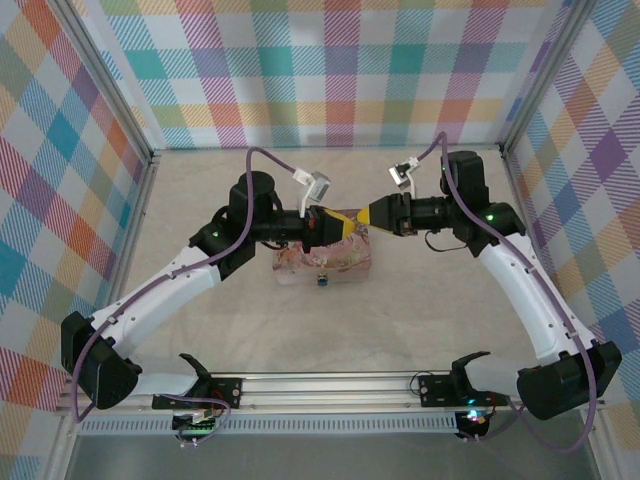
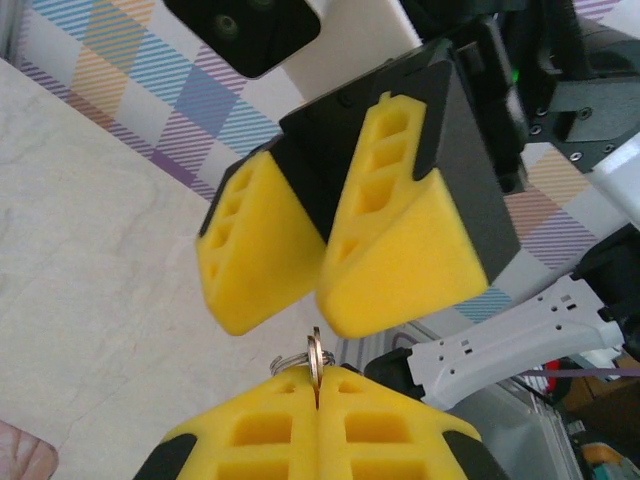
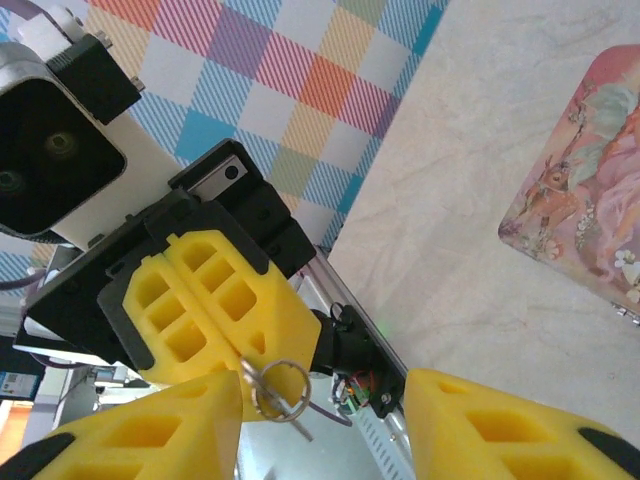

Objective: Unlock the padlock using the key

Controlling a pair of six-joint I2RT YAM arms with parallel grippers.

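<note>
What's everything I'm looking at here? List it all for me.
table: one, cream, under everything
walls: plaid, many colours, around the table
tin: one, pink, illustrated, mid-table
padlock: one, tiny, dark, at the tin's near edge
key: one, silvery, on a ring, held above the tin
left gripper: one, yellow fingers, shut on the key
right gripper: one, yellow fingers, open, facing the left gripper
</note>
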